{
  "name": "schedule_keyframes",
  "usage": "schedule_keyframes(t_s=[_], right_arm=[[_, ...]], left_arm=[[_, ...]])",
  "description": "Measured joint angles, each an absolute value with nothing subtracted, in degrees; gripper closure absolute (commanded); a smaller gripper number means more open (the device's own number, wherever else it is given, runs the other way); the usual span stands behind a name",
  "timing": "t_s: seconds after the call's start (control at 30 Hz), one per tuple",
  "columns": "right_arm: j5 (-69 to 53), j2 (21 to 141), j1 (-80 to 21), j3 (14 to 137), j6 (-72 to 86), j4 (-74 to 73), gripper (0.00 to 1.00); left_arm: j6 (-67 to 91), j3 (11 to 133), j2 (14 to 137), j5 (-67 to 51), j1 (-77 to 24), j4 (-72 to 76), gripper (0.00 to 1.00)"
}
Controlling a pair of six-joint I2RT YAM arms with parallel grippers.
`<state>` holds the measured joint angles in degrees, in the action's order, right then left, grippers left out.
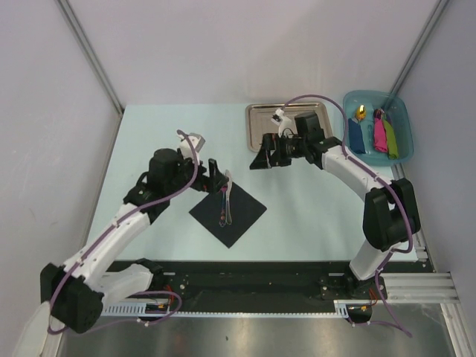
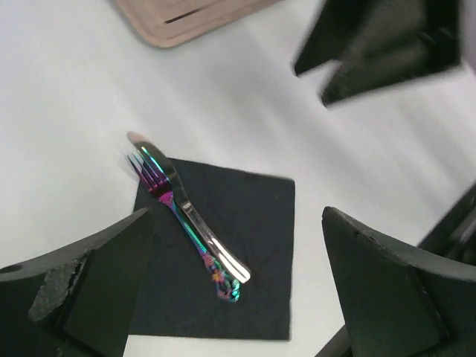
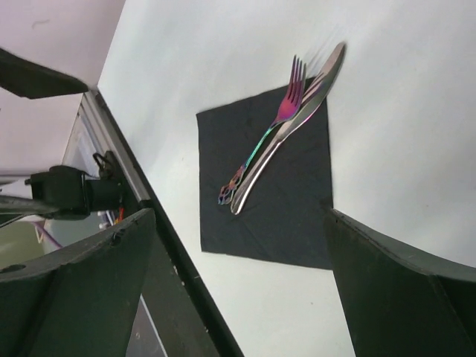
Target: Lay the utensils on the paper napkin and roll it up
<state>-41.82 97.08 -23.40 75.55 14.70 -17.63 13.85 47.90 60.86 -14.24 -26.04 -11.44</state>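
Note:
The black paper napkin (image 1: 229, 213) lies flat as a diamond in front of the arms. A fork (image 2: 175, 204) with an iridescent purplish handle and a silvery knife (image 2: 202, 232) lie side by side on it, their heads poking past one corner. They show in the top view (image 1: 224, 202) as well. My left gripper (image 1: 216, 178) is open and empty high above the napkin's far corner. My right gripper (image 1: 266, 158) is open and empty, above the table beside the steel tray. The right wrist view shows the napkin (image 3: 286, 201), fork (image 3: 269, 134) and knife (image 3: 297, 123) from a distance.
A shiny steel tray (image 1: 286, 119) sits at the back centre. A blue bin (image 1: 401, 111) with bright blue, pink and green items stands at the back right. The table's near edge and a black rail (image 3: 156, 223) lie close in front of the napkin.

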Motion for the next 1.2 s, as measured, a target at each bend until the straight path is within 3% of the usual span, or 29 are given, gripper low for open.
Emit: schedule_keyframes(t_s=[0.1,0.2,0.27,0.3,0.5,0.77,1.2], right_arm=[[-43.88,96.92,-23.33,73.60,15.92,-15.88,0.00],[-45.82,96.92,-23.40,71.64,17.54,-14.46,0.00],[-46.72,96.97,-23.51,71.09,18.17,-14.26,0.00],[-47.11,97.08,-23.57,71.09,18.41,-14.13,0.00],[-48.27,98.10,-23.79,71.11,18.65,-13.39,0.00],[-48.53,99.98,-23.92,71.11,18.61,-13.41,0.00],[-49.21,102.45,-23.92,71.83,18.65,-13.41,0.00]], left_arm=[[2.42,45.52,55.27,-21.91,-26.09,-14.09,0.00],[-7.62,42.02,52.80,-25.87,-28.14,-17.89,0.08],[-13.98,39.59,52.90,-25.74,-31.90,-20.05,0.21],[-16.86,38.15,53.01,-25.63,-34.02,-20.64,0.32],[-31.51,28.16,51.96,-20.80,-46.13,-20.05,0.48],[-45.04,18.81,51.27,-16.21,-53.84,-14.44,0.55],[-51.64,15.22,54.92,-14.72,-57.74,-4.71,0.57]])
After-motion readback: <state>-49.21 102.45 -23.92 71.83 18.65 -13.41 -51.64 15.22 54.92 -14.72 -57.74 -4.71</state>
